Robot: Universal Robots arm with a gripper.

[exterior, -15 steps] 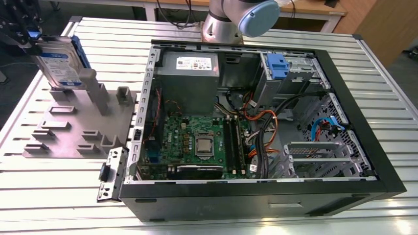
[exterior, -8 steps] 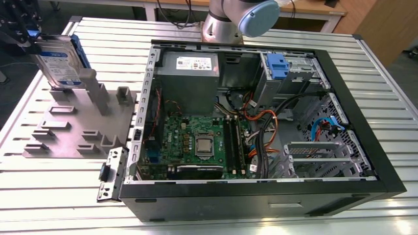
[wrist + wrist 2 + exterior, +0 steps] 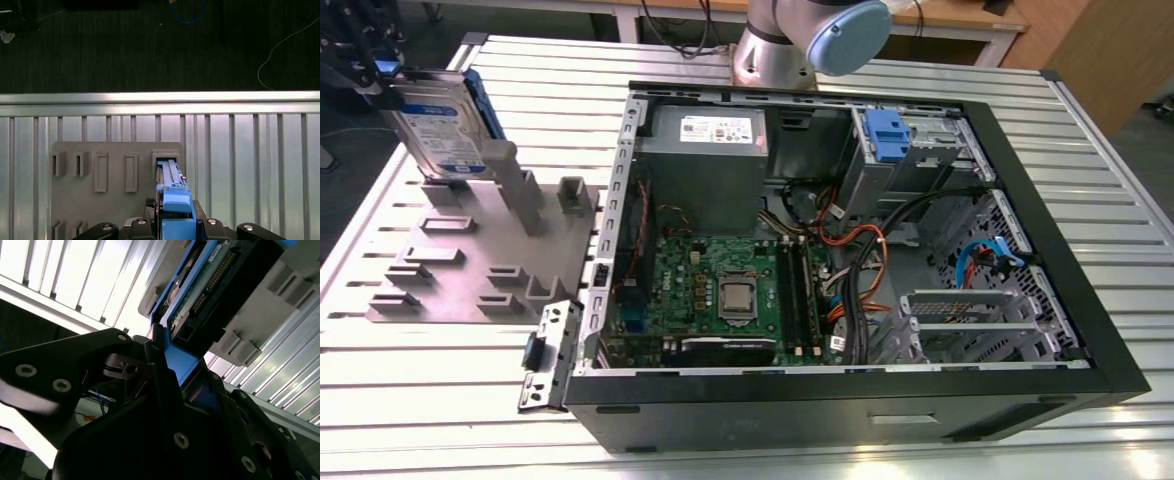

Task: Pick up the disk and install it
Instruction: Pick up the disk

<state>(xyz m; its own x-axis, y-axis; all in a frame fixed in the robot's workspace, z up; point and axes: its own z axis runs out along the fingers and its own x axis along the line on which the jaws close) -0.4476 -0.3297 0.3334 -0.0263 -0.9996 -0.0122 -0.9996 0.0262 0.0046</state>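
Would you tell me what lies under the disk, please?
A grey slotted fixture: the disk stands upright in one of its holders. The disk's lower edge is hidden inside it.

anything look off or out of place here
Nothing stands out. The disk stands on edge in a slot of the grey fixture, with the hand gripping its upper edge. The open computer case beside it looks intact, with its cables inside.
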